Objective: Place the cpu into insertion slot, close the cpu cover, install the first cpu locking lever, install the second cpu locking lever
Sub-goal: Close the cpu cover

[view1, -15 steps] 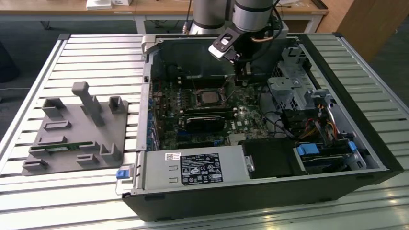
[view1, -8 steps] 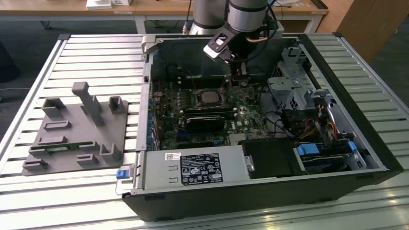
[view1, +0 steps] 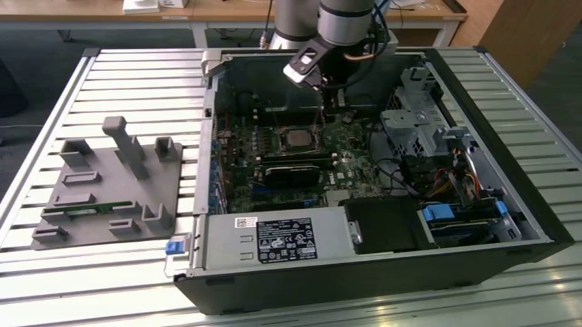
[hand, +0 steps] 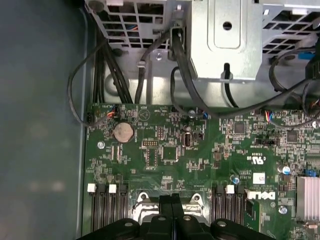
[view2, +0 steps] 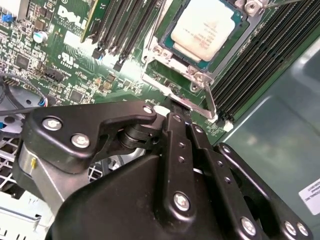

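Soft, even room light, deep shadow inside the computer case point(view1: 364, 286), pale sheen on the cpu point(view2: 206, 25)

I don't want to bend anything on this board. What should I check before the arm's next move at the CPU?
1. CPU seated: ok, it lies flat inside the metal frame.
2. Cover down: no, its frame still stands raised at the chip's side.
3. Lever latched: cannot tell, the thin bar lies along the cover's corner but its hook end is hidden.
4. Gripper state: ok, shut, with its tip at the cover's edge next to the lever.
5. Gripper touching the lever: cannot tell, the contact point is hidden.
6. Cables clear: ok, they lie up by the metal cage, away from the gripper.
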Controlling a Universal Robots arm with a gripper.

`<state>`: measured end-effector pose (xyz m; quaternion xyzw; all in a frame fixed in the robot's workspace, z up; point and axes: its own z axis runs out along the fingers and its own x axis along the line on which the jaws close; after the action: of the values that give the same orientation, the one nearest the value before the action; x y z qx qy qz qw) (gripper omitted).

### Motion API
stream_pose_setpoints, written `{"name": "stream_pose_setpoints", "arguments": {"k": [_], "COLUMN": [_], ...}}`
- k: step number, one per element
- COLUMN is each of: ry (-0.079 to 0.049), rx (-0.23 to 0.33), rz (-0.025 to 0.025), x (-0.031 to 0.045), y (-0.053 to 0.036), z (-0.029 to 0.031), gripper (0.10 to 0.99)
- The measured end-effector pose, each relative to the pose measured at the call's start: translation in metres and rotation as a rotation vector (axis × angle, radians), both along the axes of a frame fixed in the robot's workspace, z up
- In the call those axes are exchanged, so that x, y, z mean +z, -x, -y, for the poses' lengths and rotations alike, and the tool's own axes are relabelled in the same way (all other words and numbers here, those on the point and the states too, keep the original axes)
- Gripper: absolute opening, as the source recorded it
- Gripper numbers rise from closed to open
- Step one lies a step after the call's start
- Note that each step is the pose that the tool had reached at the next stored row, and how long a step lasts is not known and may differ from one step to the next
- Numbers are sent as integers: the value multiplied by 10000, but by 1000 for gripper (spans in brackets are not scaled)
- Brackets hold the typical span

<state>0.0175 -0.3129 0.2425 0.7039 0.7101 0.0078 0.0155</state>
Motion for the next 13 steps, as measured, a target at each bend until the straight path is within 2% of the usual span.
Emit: {"name": "stream_pose_setpoints", "arguments": {"k": [13], "ry": [-2], "rx": [0], "rz": [1], "x": [-14], "y": [87], "z": [0], "gripper": [122]}}
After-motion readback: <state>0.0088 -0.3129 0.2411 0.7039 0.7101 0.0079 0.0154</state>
